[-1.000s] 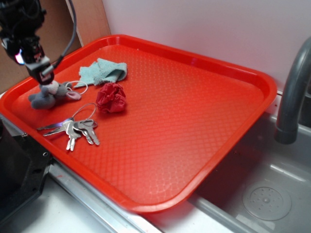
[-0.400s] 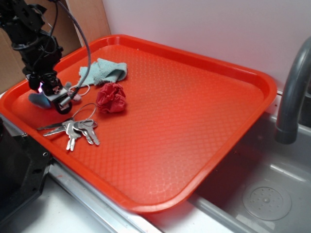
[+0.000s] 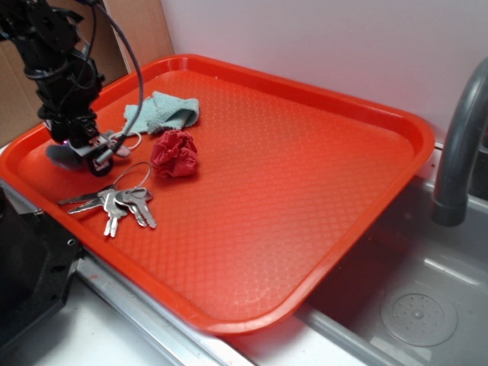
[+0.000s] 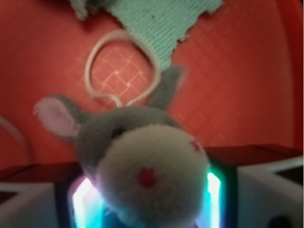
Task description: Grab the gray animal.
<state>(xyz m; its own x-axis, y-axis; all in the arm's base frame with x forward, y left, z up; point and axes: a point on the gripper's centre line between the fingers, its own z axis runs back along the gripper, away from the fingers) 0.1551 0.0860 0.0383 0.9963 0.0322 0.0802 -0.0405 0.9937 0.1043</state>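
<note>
The black robot gripper (image 3: 85, 150) sits low at the red plastic tray's (image 3: 396, 122) left edge, its 2 fingers straddling the small gray plush mouse (image 4: 137, 161), seemingly clamped on it.

I can read no text, label, brand, number or sign in either view. The keys (image 3: 114, 203) at the left of the exterior frame are too small for me to make out any stamping on them.
</note>
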